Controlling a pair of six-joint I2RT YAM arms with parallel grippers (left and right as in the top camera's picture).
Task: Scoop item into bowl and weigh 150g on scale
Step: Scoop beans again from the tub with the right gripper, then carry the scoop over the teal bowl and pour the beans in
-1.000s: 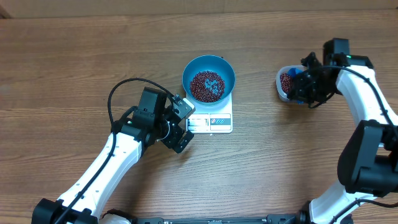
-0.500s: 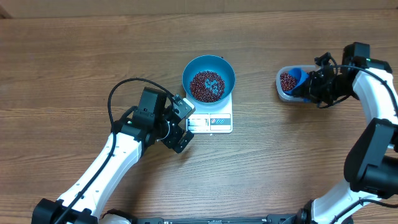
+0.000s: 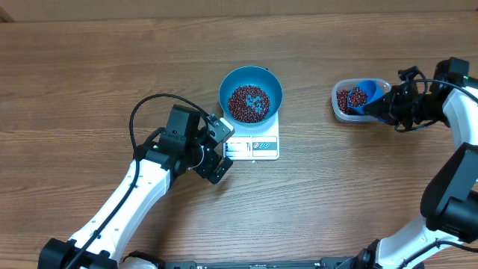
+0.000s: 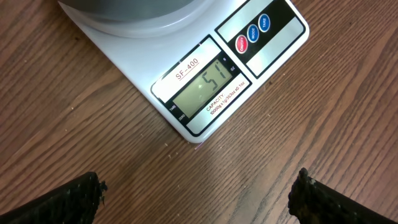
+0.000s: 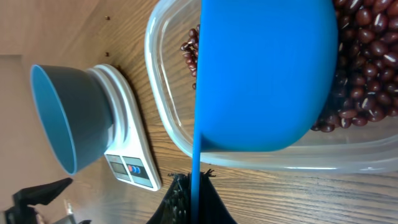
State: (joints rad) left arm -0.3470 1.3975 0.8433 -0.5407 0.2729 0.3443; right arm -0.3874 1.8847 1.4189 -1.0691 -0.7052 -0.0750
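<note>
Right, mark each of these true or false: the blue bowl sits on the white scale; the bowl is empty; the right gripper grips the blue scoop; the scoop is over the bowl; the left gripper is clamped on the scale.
1. The round bright blue bowl sits on the flat white square scale. True.
2. The bowl is empty. False: it holds a heap of small dark red-brown beans.
3. The right gripper is shut on the handle of the small blue plastic scoop. True.
4. The scoop is over the bowl. False: it is in the clear plastic tub, off to the side.
5. The left gripper is clamped on the scale. False: it is open, just short of the scale's display edge.
</note>
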